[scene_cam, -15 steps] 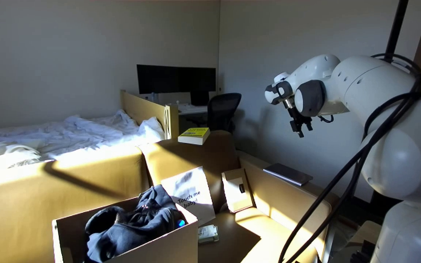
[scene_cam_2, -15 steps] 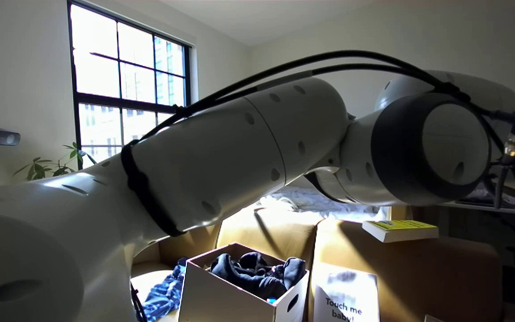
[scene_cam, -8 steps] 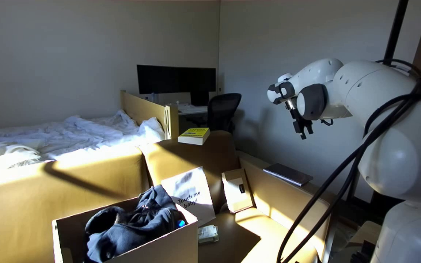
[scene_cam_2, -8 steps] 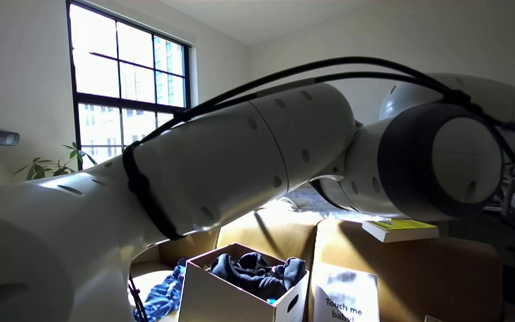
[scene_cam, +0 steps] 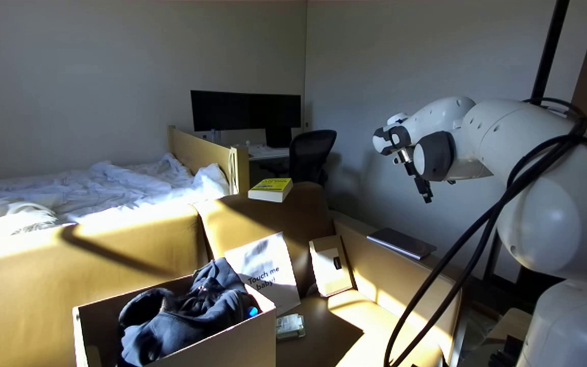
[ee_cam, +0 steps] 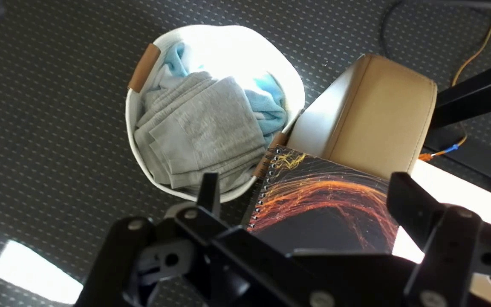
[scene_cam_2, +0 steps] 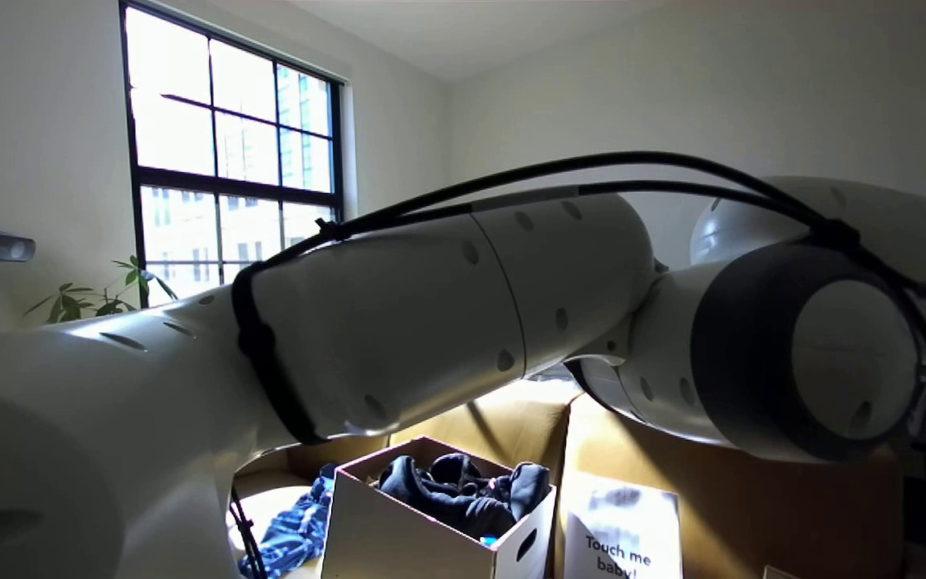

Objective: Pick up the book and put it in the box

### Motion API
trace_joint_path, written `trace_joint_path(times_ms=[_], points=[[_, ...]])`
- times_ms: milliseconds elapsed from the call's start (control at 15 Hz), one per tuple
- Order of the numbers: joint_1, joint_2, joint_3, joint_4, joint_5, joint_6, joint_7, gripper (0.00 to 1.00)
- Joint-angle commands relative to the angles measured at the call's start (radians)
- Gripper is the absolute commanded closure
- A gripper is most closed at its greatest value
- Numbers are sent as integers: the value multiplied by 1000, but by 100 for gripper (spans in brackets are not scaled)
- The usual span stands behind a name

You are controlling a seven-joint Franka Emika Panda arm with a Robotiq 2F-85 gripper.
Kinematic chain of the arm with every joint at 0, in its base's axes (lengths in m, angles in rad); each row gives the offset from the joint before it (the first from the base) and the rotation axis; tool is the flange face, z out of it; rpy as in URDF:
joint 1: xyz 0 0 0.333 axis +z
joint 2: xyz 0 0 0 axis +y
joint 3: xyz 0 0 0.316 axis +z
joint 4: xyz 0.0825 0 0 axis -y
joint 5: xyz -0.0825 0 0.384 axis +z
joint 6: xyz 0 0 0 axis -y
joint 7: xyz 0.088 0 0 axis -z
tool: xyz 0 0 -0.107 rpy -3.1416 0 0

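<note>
Your gripper [ee_cam: 306, 192] hangs in the air above the notebook [ee_cam: 324, 209]

You have two books here. One is the notebook, with a ring spine and orange lines on its dark cover. It lies flat on the armrest of the sofa [scene_cam: 13, 285]. The other is a thick yellow book [scene_cam: 271, 189], flat on top of the sofa's back. I can't tell which one your task means, but both are outside the box [scene_cam: 232, 341].

You have one box, seen in both exterior views, with dark clothes [scene_cam: 186, 316] piled inside and poking up past its rim. Just beside it, one white sign [scene_cam: 265, 272] leans on the sofa. In the wrist view, one white basket [ee_cam: 130, 123] with two brown handles [ee_cam: 144, 68] stands on the floor [ee_cam: 49, 149], near the notebook. Grey and blue cloth [ee_cam: 215, 123] fills it.

Now your arm [scene_cam: 543, 219]. In an exterior view it is bent over and stretched out sideways, and its end points down with a small tilt. Two black cables [scene_cam_2: 632, 158] run along its top. Your gripper is released: its two fingers [ee_cam: 209, 192] are spread far apart, and the notebook shows in the gap, well below them.
</note>
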Motion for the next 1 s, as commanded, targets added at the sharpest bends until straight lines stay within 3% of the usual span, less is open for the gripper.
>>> trace_joint_path(times_ms=[0, 267, 600, 667, 800, 867, 933], points=[[-34, 61, 25, 74, 41, -32, -189, 0], [-46, 92, 51, 88, 96, -138, -291, 0], [-68, 127, 85, 137, 216, -343, -89, 0], [-67, 60, 98, 12, 241, -307, -45, 0], [-80, 62, 119, 18, 296, -315, 39, 0], [-92, 134, 135, 155, 319, -370, 84, 0], [-91, 65, 144, 30, 350, -302, 131, 0]])
